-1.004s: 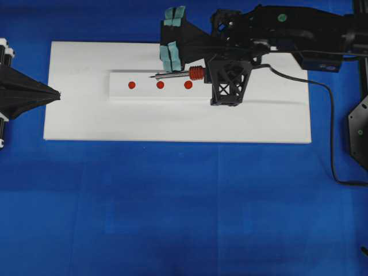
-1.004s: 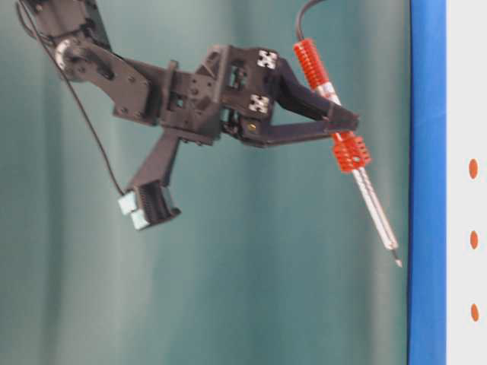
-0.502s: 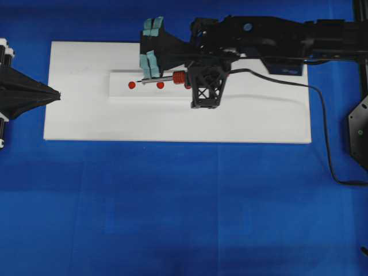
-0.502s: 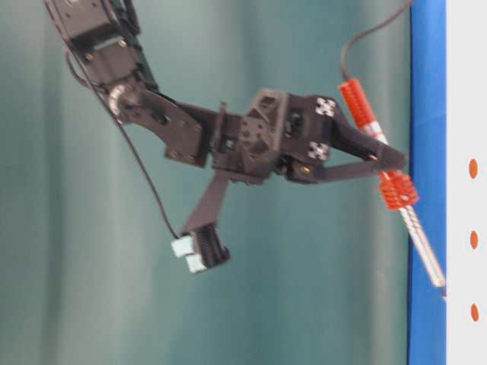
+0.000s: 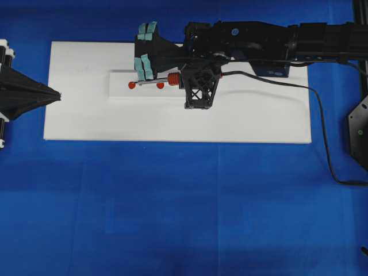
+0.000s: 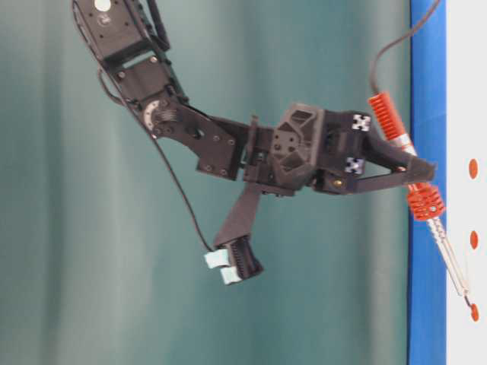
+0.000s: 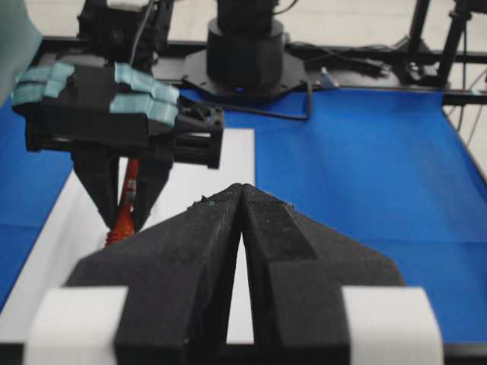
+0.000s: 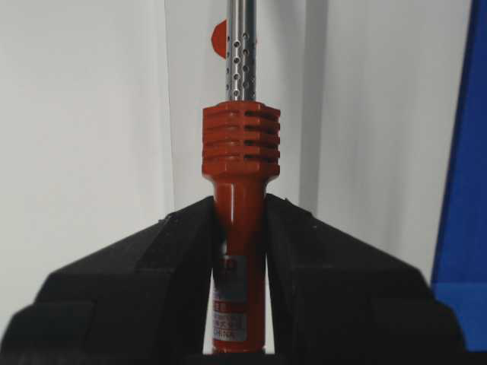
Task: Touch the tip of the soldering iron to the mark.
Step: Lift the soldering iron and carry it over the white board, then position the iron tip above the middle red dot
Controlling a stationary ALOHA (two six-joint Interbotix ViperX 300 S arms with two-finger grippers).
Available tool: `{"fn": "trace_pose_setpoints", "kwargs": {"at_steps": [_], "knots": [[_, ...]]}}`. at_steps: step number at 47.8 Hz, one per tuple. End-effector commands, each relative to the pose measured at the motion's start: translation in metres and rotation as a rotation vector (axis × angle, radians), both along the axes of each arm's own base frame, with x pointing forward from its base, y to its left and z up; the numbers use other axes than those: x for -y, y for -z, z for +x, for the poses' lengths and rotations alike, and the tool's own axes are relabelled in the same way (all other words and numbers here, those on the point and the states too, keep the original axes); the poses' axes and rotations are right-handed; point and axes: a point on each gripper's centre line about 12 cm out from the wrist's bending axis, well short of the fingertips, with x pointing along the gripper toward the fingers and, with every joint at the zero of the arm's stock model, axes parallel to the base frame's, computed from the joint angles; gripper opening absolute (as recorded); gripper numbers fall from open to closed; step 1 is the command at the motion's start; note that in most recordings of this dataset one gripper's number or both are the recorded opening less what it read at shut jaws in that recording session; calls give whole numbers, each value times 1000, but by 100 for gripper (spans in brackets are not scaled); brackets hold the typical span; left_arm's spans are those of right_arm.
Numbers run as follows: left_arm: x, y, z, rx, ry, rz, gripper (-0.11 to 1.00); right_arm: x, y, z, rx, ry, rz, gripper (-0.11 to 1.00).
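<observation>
While the right claw (image 5: pixel 183 79) clamps the soldering iron (image 5: pixel 171 81) by its handle, shaft running toward nine o'clock, the tip (image 5: pixel 137 84) sits beside the end dot, which is the mark.

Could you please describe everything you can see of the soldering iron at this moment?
The soldering iron is a slim pen-like tool with an orange-red handle, a ribbed collar and a perforated silver shaft; a black cord trails from its rear. The right gripper clamps the handle just behind the collar. It slants down toward the white block, its tip close beside the end red dot, past the middle one.
</observation>
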Motion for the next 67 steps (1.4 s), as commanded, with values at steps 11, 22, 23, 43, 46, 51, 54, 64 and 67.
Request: {"fn": "trace_pose_setpoints", "kwargs": {"at_steps": [11,22,23,43,46,51,54,64,67], "knots": [[0,-5,1,12,1,1,2,2,-13,5,34,0,-9,6],[0,-5,1,12,2,3,2,2,-12,4,28,0,-8,6],[0,-5,1,12,2,3,2,2,-12,4,28,0,-8,6],[0,-5,1,12,2,0,2,2,-12,4,27,0,-8,6],[0,-5,1,12,2,0,2,2,-12,4,26,-2,-8,6],[0,-5,1,12,2,0,2,2,-13,4,28,0,-8,6],[0,-5,1,12,2,0,2,2,-14,4,31,0,-9,6],[0,-5,1,12,0,0,2,2,-33,5,65,3,-19,6],[0,-5,1,12,2,0,2,3,-41,4,73,3,-28,6]]}}
